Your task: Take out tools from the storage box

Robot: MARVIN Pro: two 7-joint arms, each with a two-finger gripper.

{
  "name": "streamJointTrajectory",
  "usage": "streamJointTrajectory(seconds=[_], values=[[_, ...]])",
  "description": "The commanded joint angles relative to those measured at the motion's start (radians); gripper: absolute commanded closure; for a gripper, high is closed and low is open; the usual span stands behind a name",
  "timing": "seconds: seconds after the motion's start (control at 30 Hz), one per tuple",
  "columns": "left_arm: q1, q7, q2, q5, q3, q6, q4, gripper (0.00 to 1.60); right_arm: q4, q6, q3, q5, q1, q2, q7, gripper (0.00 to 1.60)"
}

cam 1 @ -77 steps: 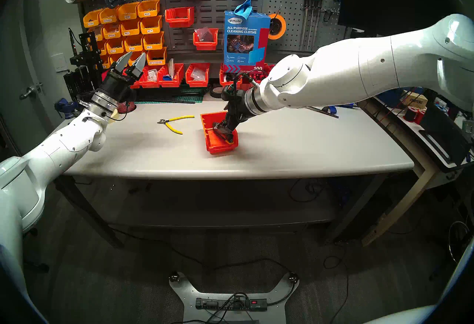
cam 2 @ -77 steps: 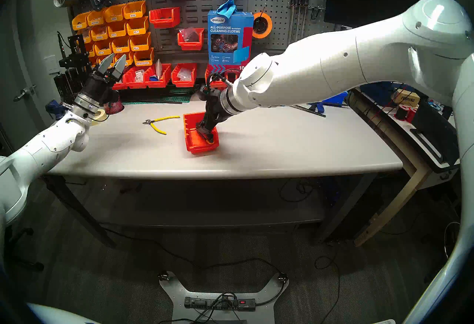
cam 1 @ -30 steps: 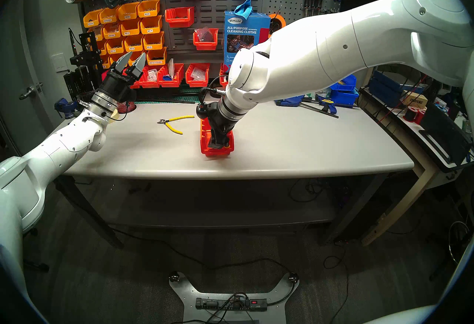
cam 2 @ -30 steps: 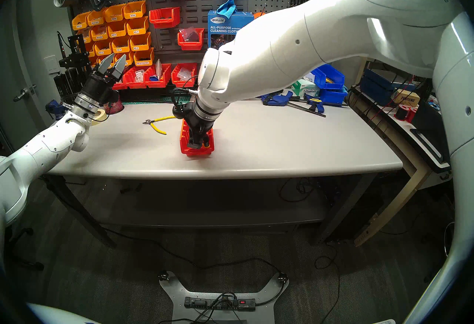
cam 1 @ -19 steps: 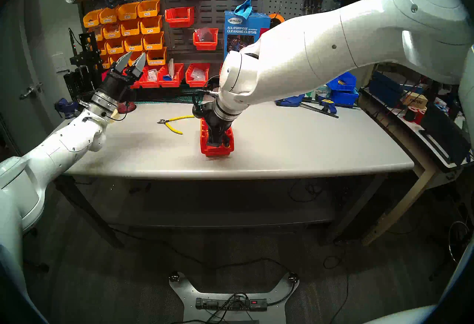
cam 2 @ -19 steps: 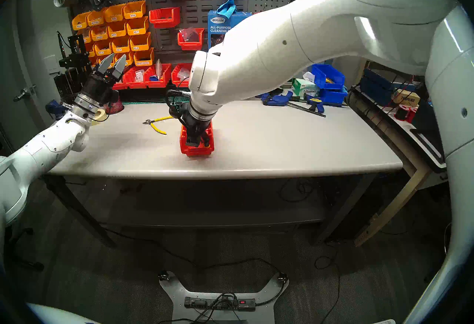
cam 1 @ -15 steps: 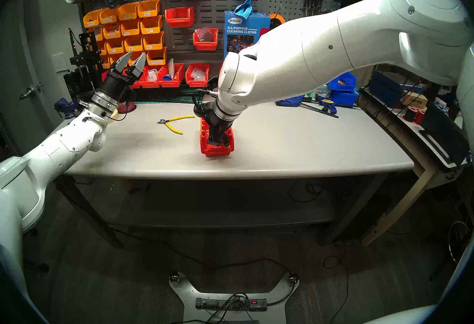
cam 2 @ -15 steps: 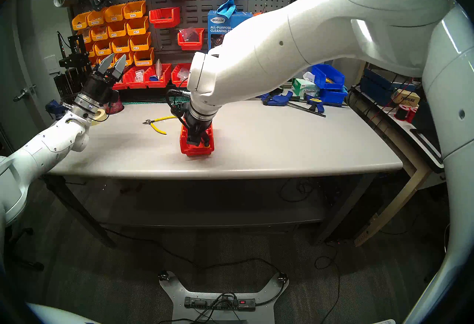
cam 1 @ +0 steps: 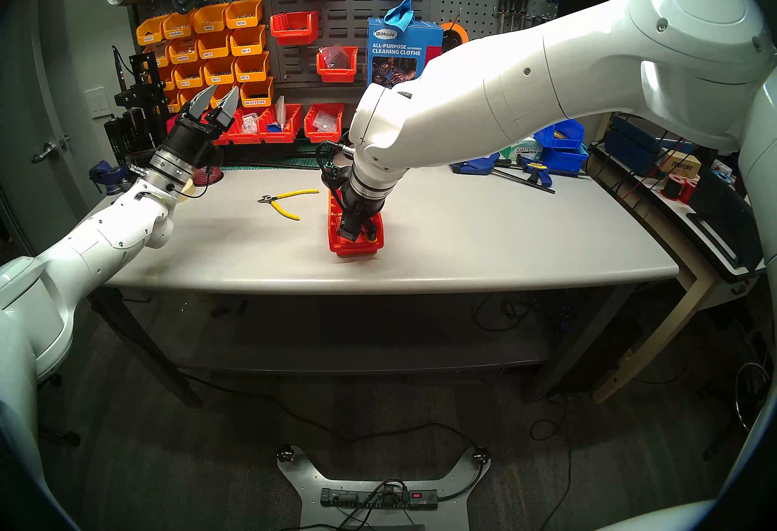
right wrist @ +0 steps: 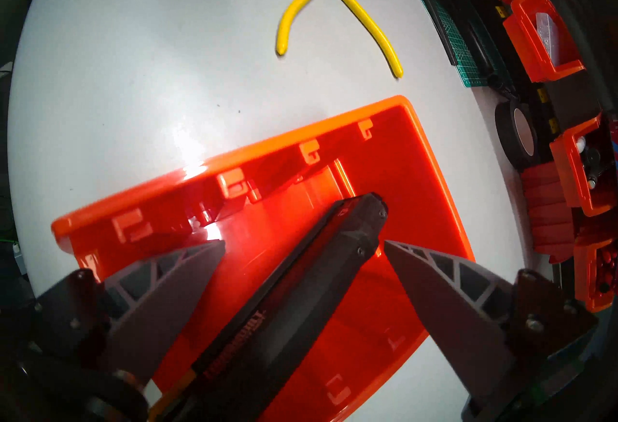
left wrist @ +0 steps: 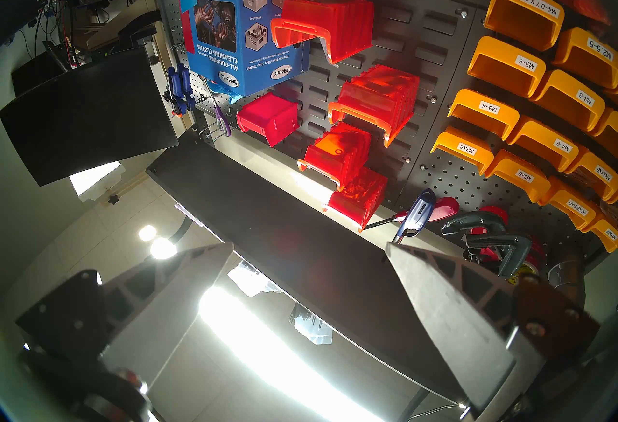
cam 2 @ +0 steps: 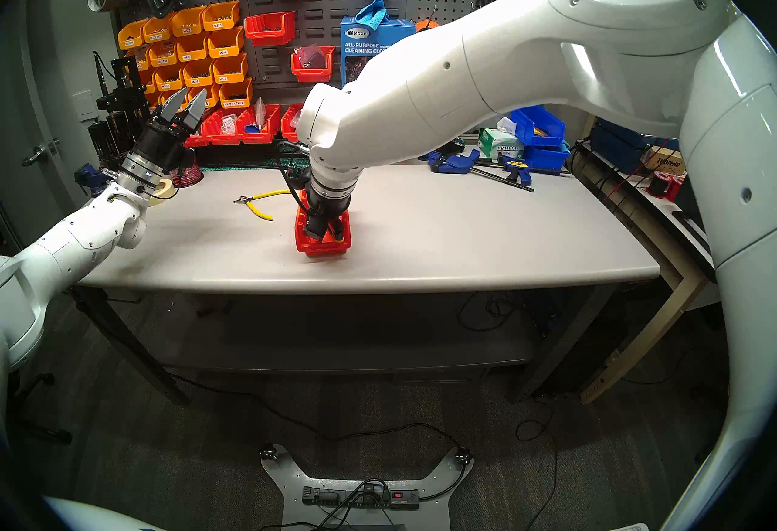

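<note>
Right hand is reaching into the red storage box on the counter, fingers spread either side of the black knife-like tool, presumably lining up a grasp. Yellow-handled cutters are lying outside beside it. Left hand is idling aloft, spread, empty.
</note>
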Motion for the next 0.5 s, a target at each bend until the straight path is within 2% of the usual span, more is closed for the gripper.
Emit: streamJointTrajectory(seconds=[0.0,0.07,0.3,0.37,0.4,0.47], values=[[-0.016,-0.001,-0.001,-0.002,-0.009,0.001,0.001,0.0,0.059,0.049,0.003,-0.028,0.054,-0.03,0.103,0.0],[-0.016,-0.001,-0.001,-0.002,-0.009,0.001,0.001,0.0,0.083,0.066,-0.004,-0.043,0.061,-0.044,0.158,0.0],[-0.016,-0.001,-0.001,-0.002,-0.009,0.001,0.001,0.0,0.145,0.086,-0.008,-0.08,0.059,-0.073,0.268,0.0],[-0.017,-0.001,-0.001,-0.002,-0.009,0.001,0.001,0.0,0.178,0.091,-0.019,-0.109,0.058,-0.092,0.328,0.0],[-0.017,-0.001,-0.001,-0.002,-0.009,0.001,0.001,0.0,0.178,0.091,-0.019,-0.109,0.058,-0.092,0.328,0.0],[-0.017,-0.001,-0.001,-0.002,-0.009,0.001,0.001,0.0,0.212,0.095,-0.034,-0.135,0.06,-0.114,0.395,0.0]])
